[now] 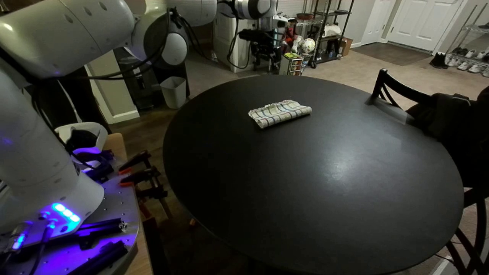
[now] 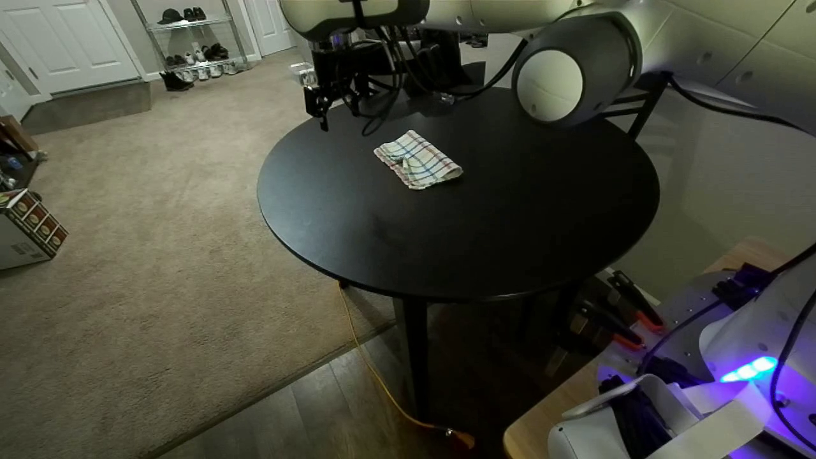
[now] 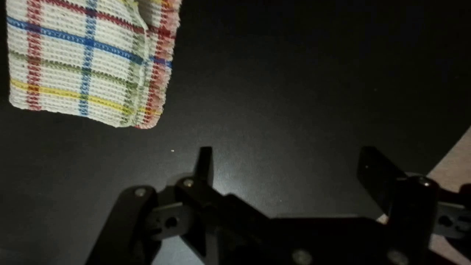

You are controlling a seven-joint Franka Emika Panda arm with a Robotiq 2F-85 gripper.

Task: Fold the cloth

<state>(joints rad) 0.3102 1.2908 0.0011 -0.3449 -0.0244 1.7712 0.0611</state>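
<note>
Cloth [image 3: 84, 66]. White, textured weave, checked with red, blue, green and yellow stripes. Lies doubled over on the round black table [image 1: 336, 217], the upper layer's edge set just inside the red-striped border of the lower layer. Part runs out of the wrist view between 10 and 11 o'clock.

Gripper [image 3: 287, 158]. Black, two-fingered, carried at the end of a white arm [image 1: 65, 34]. Released: the fingers [image 3: 205, 165] stand wide apart, dark tabletop showing between them. Height above the table cannot be told.

Cloth relative to gripper. Apart. In the wrist view, at 10 o'clock from the gap between the fingers; its nearest corner lies near the finger on the 9 o'clock side, at 10 o'clock from that tip. In an exterior view the cloth [image 2: 424, 162] lies at 4 o'clock from the gripper. In an exterior view the cloth [image 1: 280, 114] lies between 5 and 6 o'clock from it.

Cloth relative to table. Off the middle, at 10 to 11 o'clock in both exterior views.

Carpet [image 3: 454, 162]. Pale strip past the table's rim, 3 to 4 o'clock in the wrist view.

Chair [image 1: 408, 91]. Black, at the rim between 1 and 2 o'clock in an exterior view.
</note>
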